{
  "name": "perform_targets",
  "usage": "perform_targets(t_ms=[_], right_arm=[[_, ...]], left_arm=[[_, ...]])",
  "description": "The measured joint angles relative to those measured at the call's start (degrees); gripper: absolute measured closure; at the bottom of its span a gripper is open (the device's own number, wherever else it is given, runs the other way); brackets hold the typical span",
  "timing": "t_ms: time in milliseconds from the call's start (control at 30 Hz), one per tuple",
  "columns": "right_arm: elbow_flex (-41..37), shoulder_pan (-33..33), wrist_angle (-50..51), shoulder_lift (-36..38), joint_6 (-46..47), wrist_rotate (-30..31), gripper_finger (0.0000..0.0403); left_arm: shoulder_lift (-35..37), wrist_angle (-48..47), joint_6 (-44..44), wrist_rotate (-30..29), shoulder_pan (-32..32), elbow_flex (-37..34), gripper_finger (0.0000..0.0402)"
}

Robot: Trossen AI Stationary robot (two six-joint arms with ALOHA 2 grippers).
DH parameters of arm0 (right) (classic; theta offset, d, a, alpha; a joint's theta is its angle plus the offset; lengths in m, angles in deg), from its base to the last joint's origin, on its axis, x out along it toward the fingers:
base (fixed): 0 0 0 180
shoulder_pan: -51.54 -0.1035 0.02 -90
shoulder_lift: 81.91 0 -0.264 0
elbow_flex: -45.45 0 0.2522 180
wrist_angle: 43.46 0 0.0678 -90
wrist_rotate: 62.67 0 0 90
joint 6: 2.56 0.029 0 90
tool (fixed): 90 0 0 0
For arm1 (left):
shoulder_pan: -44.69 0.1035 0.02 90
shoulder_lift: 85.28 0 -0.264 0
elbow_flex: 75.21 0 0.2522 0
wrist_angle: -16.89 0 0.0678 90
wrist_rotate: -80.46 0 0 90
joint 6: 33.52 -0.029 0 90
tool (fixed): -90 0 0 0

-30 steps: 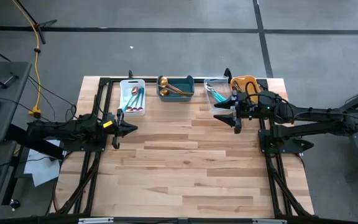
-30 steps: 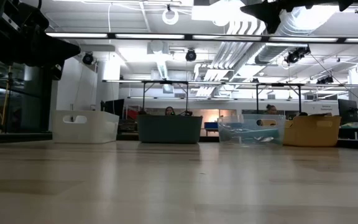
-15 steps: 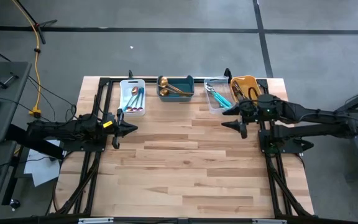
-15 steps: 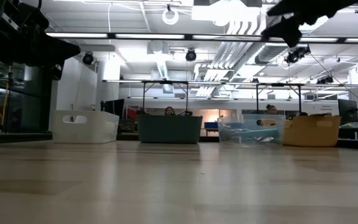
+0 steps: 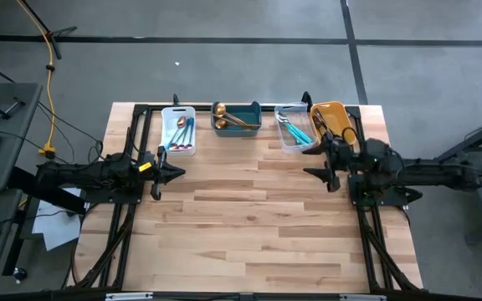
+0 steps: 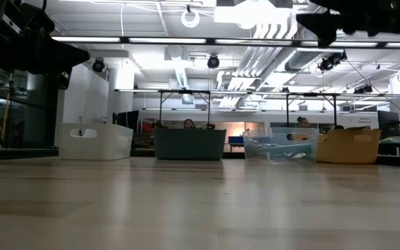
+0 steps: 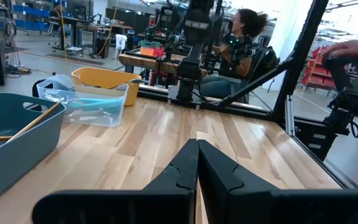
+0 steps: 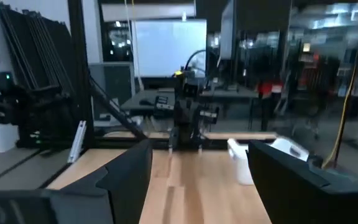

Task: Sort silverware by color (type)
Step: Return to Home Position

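Coloured metal silverware (image 5: 233,119) all sat binned at wooden tabletop's (image 5: 249,217) far edge; I judged sorting done; left jaws closed, right jaws open.

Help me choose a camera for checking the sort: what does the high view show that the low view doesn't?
Only the high view looks into the bins: gold spoons in the teal bin, dark pieces in the orange bin. Only the low view shows the room behind, with its ceiling lights. Both show the bins in a row, starting with the white bin, and something light blue in the clear bin.
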Motion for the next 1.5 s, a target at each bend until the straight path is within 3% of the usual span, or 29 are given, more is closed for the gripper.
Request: perform_targets(t_ms=[100, 333, 500, 600, 733, 967, 1233, 1500], right_arm=[[-7.0, 0.0, -6.3, 2.3, -1.3, 0.1, 0.0147], [-16.3, 0.0, -1.9, 13.4, -0.9, 0.1, 0.0147], [-16.4, 0.0, 15.2, 28.9, -0.9, -0.2, 0.0147], [-16.4, -0.5, 16.5, 29.3, -0.9, 1.2, 0.0147], [-16.4, -4.7, 18.1, 29.3, 2.0, 8.0, 0.0147], [-16.4, -9.6, 18.3, 29.3, 21.3, 10.3, 0.0147], [-16.4, -7.7, 18.3, 29.3, 10.9, 10.1, 0.0147], [-16.4, -6.5, 18.2, 28.6, 10.8, 10.1, 0.0147]], left_arm=[[0.0, 0.0, 0.0, 0.0, 0.0, 0.0, 0.0401], [0.0, 0.0, 0.0, 0.0, 0.0, 0.0, 0.0401], [0.0, 0.0, 0.0, 0.0, 0.0, 0.0, 0.0401], [0.1, -0.1, 0.0, 0.0, 0.0, 0.0, 0.0401], [-0.3, 0.2, 0.0, -0.1, 0.0, 0.1, 0.0401], [-0.7, 0.0, 0.0, 0.0, 0.0, 0.1, 0.0401], [-0.7, 0.0, 0.0, 0.0, 0.0, 0.1, 0.0401], [-0.7, 0.0, 0.0, 0.0, 0.0, 0.1, 0.0401]])
